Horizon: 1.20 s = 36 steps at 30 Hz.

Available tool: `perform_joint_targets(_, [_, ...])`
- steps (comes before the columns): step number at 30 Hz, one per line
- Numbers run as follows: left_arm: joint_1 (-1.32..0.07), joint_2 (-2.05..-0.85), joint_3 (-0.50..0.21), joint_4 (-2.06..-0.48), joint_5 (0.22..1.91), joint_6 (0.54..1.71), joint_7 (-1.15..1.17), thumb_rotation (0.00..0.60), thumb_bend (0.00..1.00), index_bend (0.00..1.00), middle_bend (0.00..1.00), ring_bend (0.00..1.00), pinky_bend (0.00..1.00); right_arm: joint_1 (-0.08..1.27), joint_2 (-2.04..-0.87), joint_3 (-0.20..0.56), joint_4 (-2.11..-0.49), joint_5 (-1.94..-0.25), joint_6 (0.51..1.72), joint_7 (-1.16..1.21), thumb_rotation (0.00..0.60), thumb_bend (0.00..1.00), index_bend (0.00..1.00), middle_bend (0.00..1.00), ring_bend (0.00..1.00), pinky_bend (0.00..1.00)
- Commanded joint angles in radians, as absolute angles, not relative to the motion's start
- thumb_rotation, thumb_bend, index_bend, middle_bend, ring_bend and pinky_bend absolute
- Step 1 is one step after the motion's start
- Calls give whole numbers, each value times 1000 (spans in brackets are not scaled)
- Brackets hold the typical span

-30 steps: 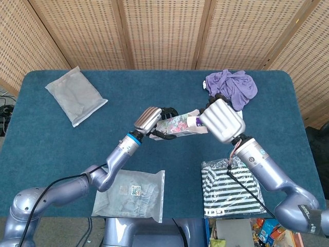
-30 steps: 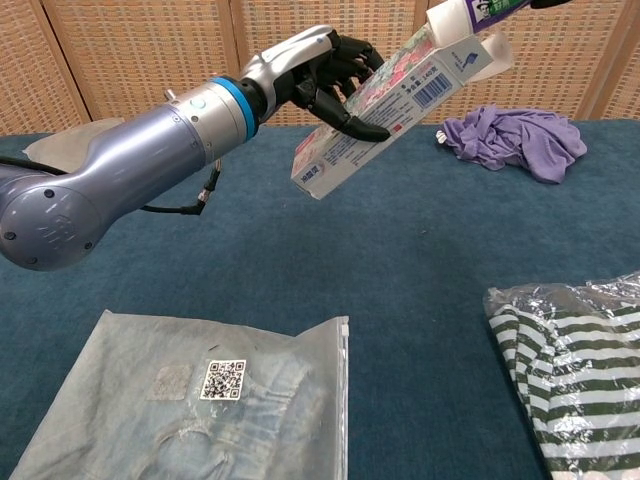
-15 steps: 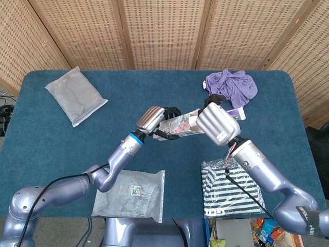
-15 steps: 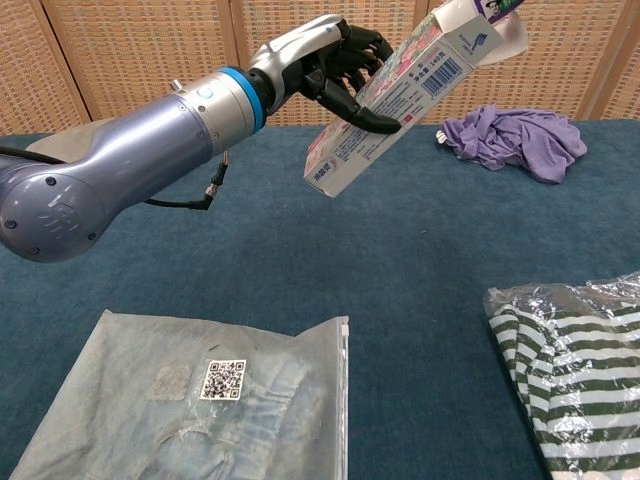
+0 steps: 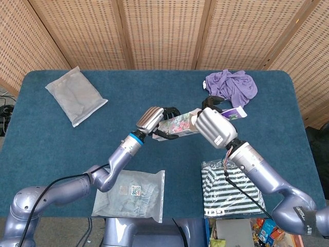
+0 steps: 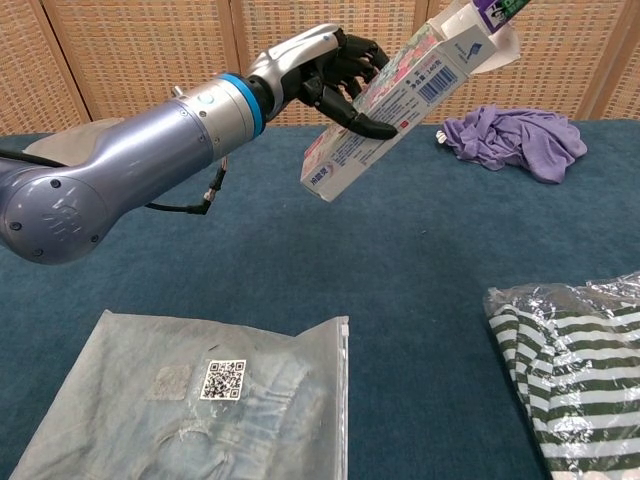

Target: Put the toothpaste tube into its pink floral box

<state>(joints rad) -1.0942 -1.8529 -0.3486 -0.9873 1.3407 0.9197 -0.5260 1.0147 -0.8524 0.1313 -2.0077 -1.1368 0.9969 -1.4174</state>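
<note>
My left hand [image 5: 152, 119] [image 6: 325, 62] grips the pink floral box [image 5: 178, 125] [image 6: 400, 100] in the air above the table's middle, its open end raised toward the right. The white and purple toothpaste tube [image 5: 232, 113] [image 6: 500, 8] is held by my right hand [image 5: 213, 125], with its near end at the box's open flap. The chest view shows only the tube's end at the top edge; the right hand itself is out of that frame. How far the tube sits inside the box is hidden behind the right hand.
A purple cloth [image 5: 232, 85] [image 6: 520, 138] lies at the back right. A striped garment in a clear bag [image 5: 232, 188] [image 6: 580, 370] lies front right. A grey bagged item with a QR label [image 5: 132, 194] [image 6: 205, 400] lies front left, and a grey pouch [image 5: 76, 94] back left.
My right hand has turned almost in place with the tube. The left hand has held the box almost still.
</note>
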Motion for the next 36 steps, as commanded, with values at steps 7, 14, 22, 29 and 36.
perform_joint_targets(7, [-1100,-1861,-347,-973,1343,919,-544,600,152,593,545,482,490,1012,-867,118,-1998,-1151,1010,-1418,600,731,648,635,524,515])
perform_joint_targets(14, [-1105,-1864,-349,-969,1340,913,-559,600,155,593,545,482,489,1015,-876,117,-1995,-1180,1020,-1421,600,730,629,576,524,515])
perform_joint_targets(22, [-1105,-1868,-369,-970,1320,911,-601,600,168,593,545,482,488,979,-876,118,-1994,-1200,1120,-1526,600,94,192,83,219,384])
perform_joint_targets(29, [-1106,-1863,-380,-966,1311,911,-613,600,171,593,545,482,488,951,-888,124,-2013,-1190,1184,-1553,600,0,0,0,0,181])
perform_joint_targets(36, [-1101,-1865,-378,-963,1310,917,-615,600,171,593,545,482,487,924,-864,158,-2023,-1214,1240,-1496,600,0,0,0,0,58])
